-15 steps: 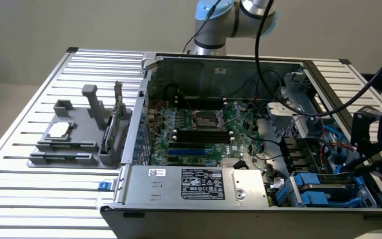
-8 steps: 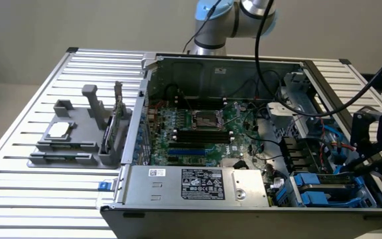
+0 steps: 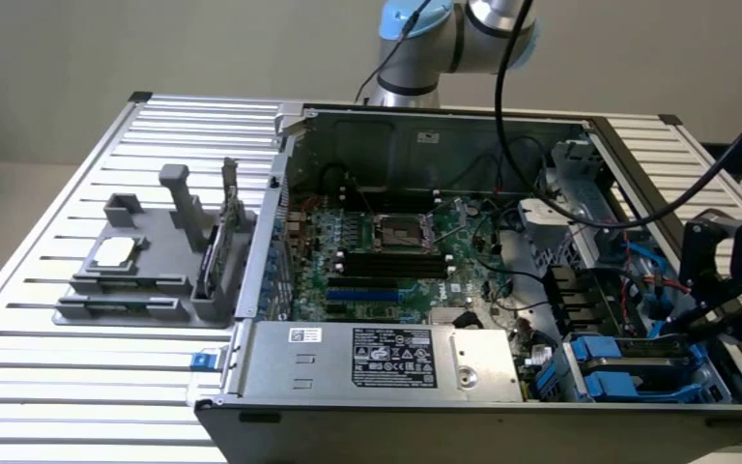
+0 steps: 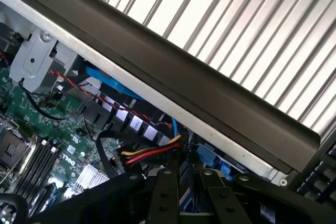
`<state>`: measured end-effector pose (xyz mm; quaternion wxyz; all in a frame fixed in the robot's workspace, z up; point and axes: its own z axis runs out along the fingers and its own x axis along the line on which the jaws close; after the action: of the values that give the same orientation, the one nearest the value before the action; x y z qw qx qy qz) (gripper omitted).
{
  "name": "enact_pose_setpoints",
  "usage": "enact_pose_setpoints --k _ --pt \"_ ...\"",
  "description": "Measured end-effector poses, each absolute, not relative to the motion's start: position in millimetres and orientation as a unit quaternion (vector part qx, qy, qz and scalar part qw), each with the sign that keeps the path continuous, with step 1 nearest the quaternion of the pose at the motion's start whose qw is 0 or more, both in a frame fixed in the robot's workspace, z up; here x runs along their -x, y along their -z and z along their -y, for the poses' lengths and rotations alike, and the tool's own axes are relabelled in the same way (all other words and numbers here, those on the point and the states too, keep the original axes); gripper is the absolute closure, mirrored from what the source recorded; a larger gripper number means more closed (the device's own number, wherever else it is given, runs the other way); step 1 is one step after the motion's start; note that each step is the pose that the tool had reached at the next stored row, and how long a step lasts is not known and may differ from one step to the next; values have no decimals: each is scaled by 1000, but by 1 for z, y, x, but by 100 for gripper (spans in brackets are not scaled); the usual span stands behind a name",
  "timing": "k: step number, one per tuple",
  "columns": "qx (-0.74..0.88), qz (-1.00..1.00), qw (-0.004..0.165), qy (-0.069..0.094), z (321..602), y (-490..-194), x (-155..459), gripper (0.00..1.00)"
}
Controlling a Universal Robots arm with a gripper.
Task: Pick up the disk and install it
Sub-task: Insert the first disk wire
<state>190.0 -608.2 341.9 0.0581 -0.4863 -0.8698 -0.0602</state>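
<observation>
**Disk pinched edge-on over the drive bay, cables close**

The end effector [image 4: 187,179], jaws narrowly parted, appears to grip the disk [image 4: 184,192] edge-on above the drive bay [image 3: 636,372], at the near corner on the exterior view's right. Just beyond, the red-and-yellow cables [image 4: 149,155] could snag its edge. Farther off, the case wall [image 4: 173,72] could knock it askew.

Spotted the disk [image 3: 637,367] in the case's near corner, on the exterior view's right. Grey slab in blue carrier frame, standing on edge. Can't tell if fully seated.
</observation>
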Motion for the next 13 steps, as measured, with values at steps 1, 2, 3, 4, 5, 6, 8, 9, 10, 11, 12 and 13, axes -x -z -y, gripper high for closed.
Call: enact_pose_setpoints --k 1,2,3,4,5,6,8,9,10,11,12,13 --pt "487 869 59 61 608 -342 -190 78" --pt "488 869 59 63 609 -341 -190 78" --pt "489 868 60 64 609 -341 -190 78" --pt "489 868 60 66 609 -341 -190 78" --pt "490 867 61 67 609 -340 -190 78" --pt "491 867 61 69 609 -340 -190 78" --pt "492 866 61 71 610 -339 -190 78" --pt "492 865 61 72 610 -339 -190 78" --pt "492 865 61 73 610 -338 -190 78" --pt "492 865 62 74 610 -338 -190 78" --pt "492 865 62 75 611 -338 -190 78" --pt "492 865 63 77 611 -338 -190 78"
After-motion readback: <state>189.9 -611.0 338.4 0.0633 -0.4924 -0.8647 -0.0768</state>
